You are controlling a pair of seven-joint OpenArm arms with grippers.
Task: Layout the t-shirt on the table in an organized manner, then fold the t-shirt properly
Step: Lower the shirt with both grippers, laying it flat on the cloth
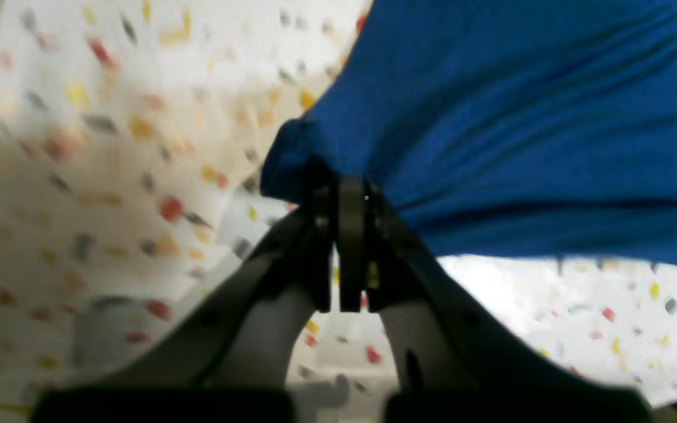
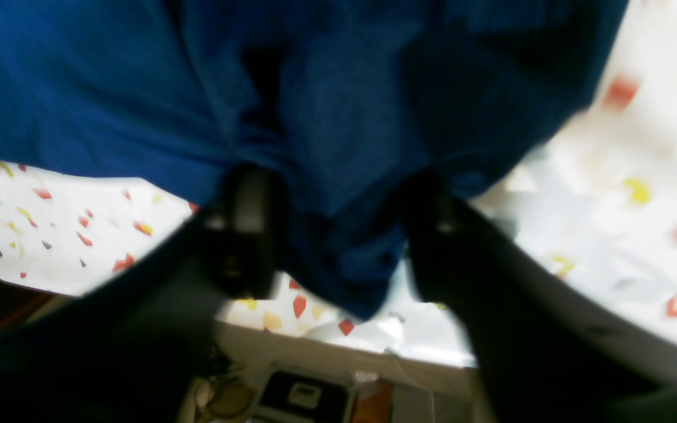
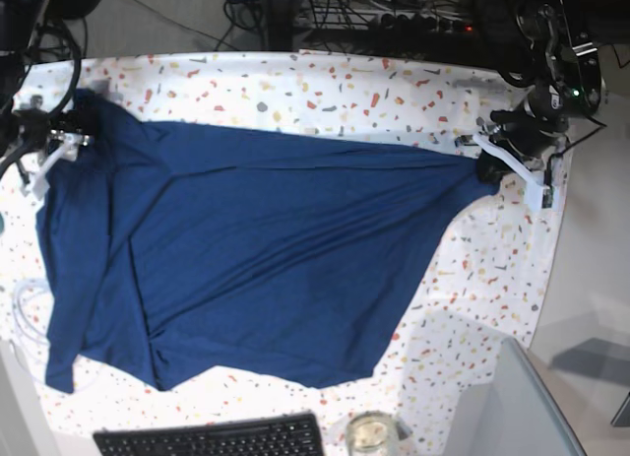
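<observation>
Base view: t-shirt point(image 3: 256, 269) stretched across surface point(image 3: 472, 279), long axis claw-to-claw; left claw point(image 3: 489, 165) clamped on 1 corner, right claw point(image 2: 338, 229) jaws apart, cloth between.

The right gripper point(image 2: 338, 235) stood with its jaws spread apart. A fold of the navy t-shirt point(image 2: 338, 117) hung between them above the speckled table point(image 2: 638, 235).
</observation>
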